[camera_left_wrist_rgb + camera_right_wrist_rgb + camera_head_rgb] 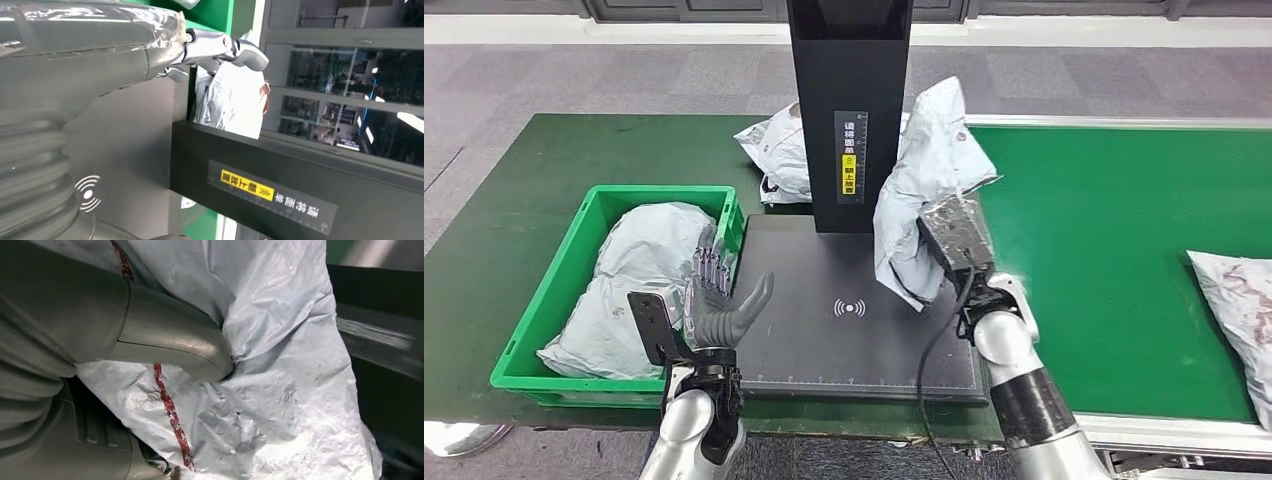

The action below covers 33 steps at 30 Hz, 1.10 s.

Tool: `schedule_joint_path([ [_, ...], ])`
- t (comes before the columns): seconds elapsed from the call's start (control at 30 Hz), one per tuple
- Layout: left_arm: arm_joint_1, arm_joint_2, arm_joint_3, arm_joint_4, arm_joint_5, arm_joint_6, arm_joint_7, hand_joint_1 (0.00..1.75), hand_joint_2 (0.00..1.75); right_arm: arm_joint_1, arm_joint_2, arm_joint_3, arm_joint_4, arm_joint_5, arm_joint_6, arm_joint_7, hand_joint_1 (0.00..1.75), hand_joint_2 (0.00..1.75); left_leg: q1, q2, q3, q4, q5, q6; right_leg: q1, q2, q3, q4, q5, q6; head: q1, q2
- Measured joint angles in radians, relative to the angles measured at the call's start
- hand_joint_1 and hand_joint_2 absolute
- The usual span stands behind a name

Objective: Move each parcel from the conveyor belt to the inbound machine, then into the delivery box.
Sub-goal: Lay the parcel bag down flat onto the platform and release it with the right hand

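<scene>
Here the right hand (pixel 954 240) grips a parcel (pixel 924 180), fingers hidden; left hand (pixel 719 300) open, empty.

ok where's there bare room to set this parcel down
The scanner plate is bare between the left hand and the held parcel. The green belt lies open from the right hand to the parcel at the right edge. The green bin is crowded.
</scene>
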Motion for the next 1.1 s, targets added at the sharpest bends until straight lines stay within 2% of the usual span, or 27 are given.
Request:
schedule_joint_path([
  [0.1, -0.010, -0.001, -0.001, 0.002, -0.004, 0.008, 0.001, 0.00, 1.75, -0.034, 0.032, 0.030, 0.127, 0.017, -0.031, 0.002, 1.75, 1.75, 0.000, 0.000, 0.000, 0.000, 0.000, 0.000, 0.000, 0.000, 0.000, 0.000, 0.000, 0.000, 0.000, 0.000],
  [0.23, -0.014, -0.001, -0.001, 0.002, -0.005, 0.012, 0.001, 0.00, 1.75, -0.055, 0.054, 0.048, 0.214, 0.021, -0.039, 0.002, 1.75, 1.75, 0.000, 0.000, 0.000, 0.000, 0.000, 0.000, 0.000, 0.000, 0.000, 0.000, 0.000, 0.000, 0.000, 0.000],
  [0.27, -0.015, -0.001, -0.001, 0.002, -0.005, 0.015, 0.001, 0.00, 1.75, -0.060, 0.057, 0.050, 0.230, 0.023, -0.038, 0.003, 1.37, 1.31, 0.000, 0.000, 0.000, 0.000, 0.000, 0.000, 0.000, 0.000, 0.000, 0.000, 0.000, 0.000, 0.000, 0.000],
  [0.37, -0.017, -0.001, -0.001, 0.002, -0.008, 0.032, 0.001, 0.00, 1.75, -0.075, 0.072, 0.063, 0.282, 0.035, -0.035, 0.012, 0.06, 0.00, 0.000, 0.000, -0.001, 0.000, -0.001, 0.000, 0.000, 0.000, -0.001, 0.000, 0.000, 0.000, 0.000, 0.000],
  [0.4, -0.018, -0.001, -0.001, 0.002, -0.009, 0.038, 0.000, 0.00, 1.75, -0.080, 0.079, 0.069, 0.302, 0.040, -0.037, 0.014, 0.00, 0.00, 0.000, 0.000, -0.001, 0.000, -0.001, 0.000, 0.000, 0.000, -0.001, 0.000, 0.000, 0.000, 0.000, 0.000],
  [0.6, -0.037, -0.002, -0.002, 0.010, -0.008, 0.062, -0.006, 0.00, 1.75, -0.106, 0.123, 0.086, 0.417, 0.042, -0.054, 0.005, 0.00, 0.00, 0.000, 0.000, 0.000, 0.000, 0.000, 0.000, 0.000, 0.000, -0.001, 0.000, 0.000, 0.000, 0.000, 0.000],
  [0.8, -0.058, -0.002, -0.009, 0.031, -0.003, 0.069, -0.015, 0.00, 1.75, -0.114, 0.133, 0.086, 0.473, 0.024, -0.015, -0.016, 0.00, 0.00, 0.000, 0.000, -0.001, 0.000, 0.000, 0.000, 0.000, 0.000, -0.001, 0.000, 0.000, 0.000, 0.000, 0.000],
  [0.87, -0.065, -0.001, -0.014, 0.039, 0.002, 0.069, -0.017, 0.00, 1.75, -0.113, 0.134, 0.086, 0.479, 0.003, 0.030, -0.030, 0.00, 0.00, 0.000, 0.000, -0.001, 0.000, 0.000, 0.000, 0.000, 0.000, -0.001, 0.000, 0.000, 0.000, 0.000, 0.000],
  [1.03, -0.087, -0.001, -0.023, 0.061, 0.011, 0.068, -0.019, 0.00, 1.75, -0.101, 0.132, 0.086, 0.476, -0.121, 0.264, -0.143, 0.00, 0.00, 0.000, 0.000, 0.000, 0.000, 0.000, 0.000, 0.000, 0.000, -0.001, -0.001, 0.000, 0.000, 0.000, 0.000],
  [1.1, -0.092, -0.001, -0.023, 0.068, 0.012, 0.068, -0.021, 0.00, 1.75, -0.093, 0.130, 0.086, 0.468, -0.146, 0.314, -0.175, 0.00, 0.00, 0.000, 0.000, 0.000, 0.000, 0.000, 0.000, 0.000, 0.000, -0.001, -0.001, 0.000, 0.000, 0.000, 0.000],
])
